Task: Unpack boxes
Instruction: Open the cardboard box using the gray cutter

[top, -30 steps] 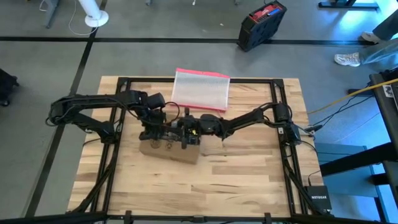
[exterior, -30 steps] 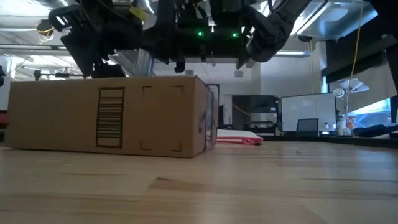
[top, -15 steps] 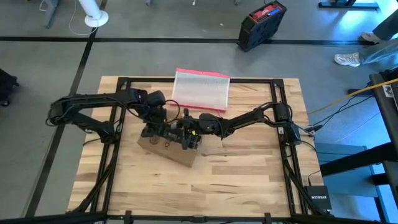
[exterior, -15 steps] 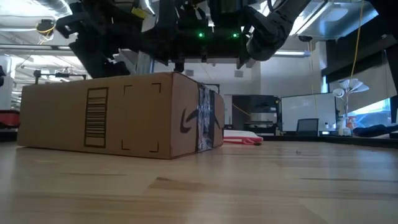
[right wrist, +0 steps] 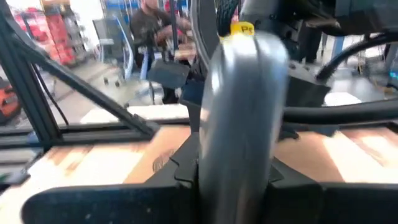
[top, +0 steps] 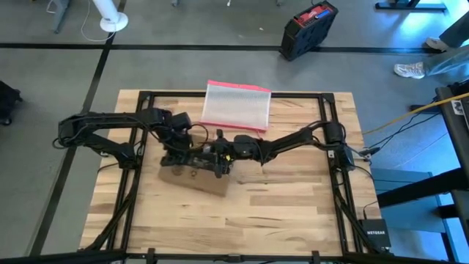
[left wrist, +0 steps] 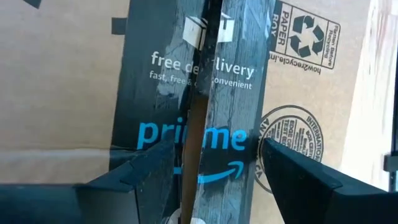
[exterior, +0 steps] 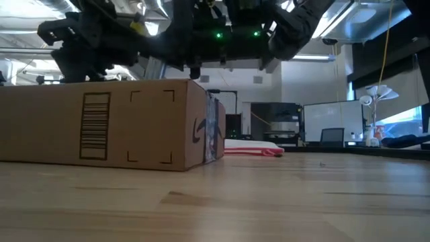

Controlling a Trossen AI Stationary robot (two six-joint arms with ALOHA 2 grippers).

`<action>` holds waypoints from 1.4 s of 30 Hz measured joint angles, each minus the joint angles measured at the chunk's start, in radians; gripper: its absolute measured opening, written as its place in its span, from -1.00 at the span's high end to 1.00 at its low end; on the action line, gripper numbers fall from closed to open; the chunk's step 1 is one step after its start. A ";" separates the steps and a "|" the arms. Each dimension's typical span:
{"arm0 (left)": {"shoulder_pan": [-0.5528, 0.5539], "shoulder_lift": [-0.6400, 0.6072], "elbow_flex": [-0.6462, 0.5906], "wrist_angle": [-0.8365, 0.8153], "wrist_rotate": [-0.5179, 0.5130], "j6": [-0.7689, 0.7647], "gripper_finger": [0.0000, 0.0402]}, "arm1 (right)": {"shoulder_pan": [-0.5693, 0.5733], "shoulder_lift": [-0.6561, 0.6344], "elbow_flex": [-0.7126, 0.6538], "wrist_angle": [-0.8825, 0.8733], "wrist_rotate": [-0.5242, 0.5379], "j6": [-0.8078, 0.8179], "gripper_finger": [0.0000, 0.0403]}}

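The brown cardboard box (top: 192, 178) lies flat on the wooden table, askew to its edges. A black printed tape strip (left wrist: 236, 93) runs over its top seam, and a barcode shows on its near side (exterior: 94, 126). My left gripper (left wrist: 211, 165) points down at the box top, open, one finger on each side of the seam. My right gripper (right wrist: 239, 171) reaches in level from the table's right, above the box (top: 216, 158), shut on a silver-grey rounded tool (right wrist: 242, 93) with a yellow mark. My left gripper has its fingertips (left wrist: 158, 155) right at the taped box top, coming from above. I cannot tell whether they touch it. My right gripper pinches the silver tool's lower part (right wrist: 236, 158) between its two fingers. The tool runs out forward from between them. What its far end meets is hidden.
A clear pouch with a pink-red edge (top: 236, 106) lies on the far side of the table behind the box. Black frame rails (top: 139, 183) run along the table's left and right sides. A black and red case (top: 308, 28) stands on the floor beyond the table.
The box has turned about on the table and slid toward the left, so its taped end now partly faces the near edge. My left gripper has gone down and a little toward the table's left with it, staying open.
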 joint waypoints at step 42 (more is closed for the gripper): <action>0.073 0.004 -0.002 0.081 -0.027 -0.105 -0.17 | -0.001 -0.329 0.001 -0.837 0.176 0.086 0.70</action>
